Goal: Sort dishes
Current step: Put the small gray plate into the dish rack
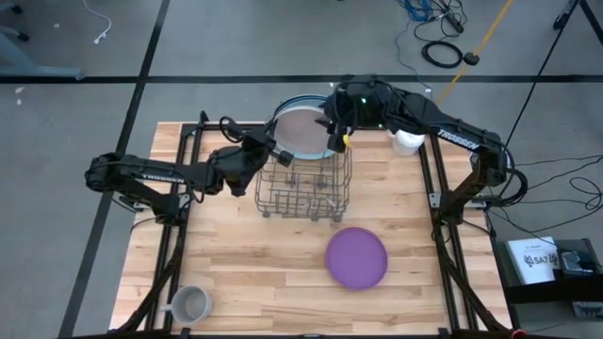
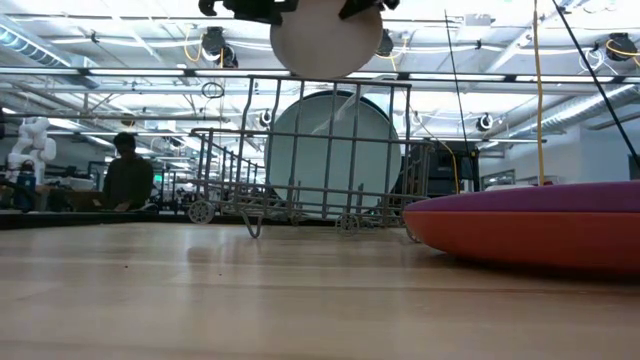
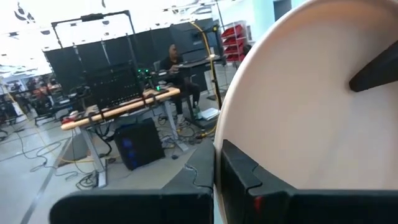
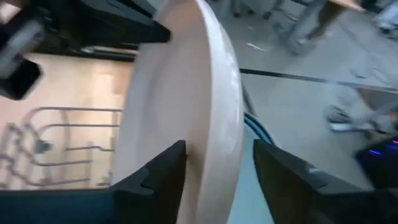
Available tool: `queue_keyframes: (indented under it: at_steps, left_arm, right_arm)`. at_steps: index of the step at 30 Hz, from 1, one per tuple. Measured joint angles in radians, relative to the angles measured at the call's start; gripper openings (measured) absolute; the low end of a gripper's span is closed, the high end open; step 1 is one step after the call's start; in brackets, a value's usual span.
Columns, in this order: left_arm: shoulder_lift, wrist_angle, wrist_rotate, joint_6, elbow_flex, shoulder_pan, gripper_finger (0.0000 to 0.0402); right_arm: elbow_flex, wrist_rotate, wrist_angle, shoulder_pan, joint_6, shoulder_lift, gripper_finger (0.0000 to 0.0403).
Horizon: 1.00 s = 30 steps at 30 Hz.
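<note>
Pink-rimmed plate held on edge above the wire rack, upper centre of the high view, just in front of a larger light blue plate standing at the rack's far side. Seen in the low view at top centre as a pale disc clear of the rack's top wires, with the big light blue plate upright behind them.

Left gripper clamped tight on the plate's rim from the left of the frame; in the left wrist view, dark fingers pinched on the edge of the pale disc at lower centre.

Right gripper at the plate's opposite rim, right of centre near the top of the high view. In the right wrist view, jaws standing apart astride the plate's edge, left finger close against the face, right finger clear of the rim with a gap showing.

Purple plate flat on the table, lower right of centre. Grey mug at lower left, white mug right of the rack. Person seated far left in the low view, beyond the table.
</note>
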Motion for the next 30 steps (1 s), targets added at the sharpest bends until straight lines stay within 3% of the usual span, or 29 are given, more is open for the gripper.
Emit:
queue_keyframes:
  at_steps: [7, 16, 22, 25, 30]
  left_arm:
    - [0.000, -0.007, 0.000, 0.004, 0.000, 0.000, 0.0008]
    - [-0.002, -0.011, 0.006, 0.000, 0.000, 0.000, 0.0047]
    - [-0.011, -0.024, -0.011, -0.009, 0.000, -0.024, 0.0157]
    - [-0.013, -0.039, -0.113, 0.000, 0.000, -0.057, 0.0219]
    - [-0.068, -0.175, -0.238, -0.013, 0.000, -0.144, 0.0256]
  right_arm:
    - [0.001, -0.042, 0.007, -0.019, -0.034, 0.000, 0.0035]
    - [0.001, -0.037, -0.015, -0.018, -0.068, -0.001, 0.0032]
    - [0.002, -0.047, -0.067, -0.014, -0.055, -0.001, 0.0032]
    - [0.002, -0.053, -0.090, -0.014, -0.048, 0.000, 0.0032]
    - [-0.013, -0.081, -0.086, -0.009, -0.021, 0.010, 0.0032]
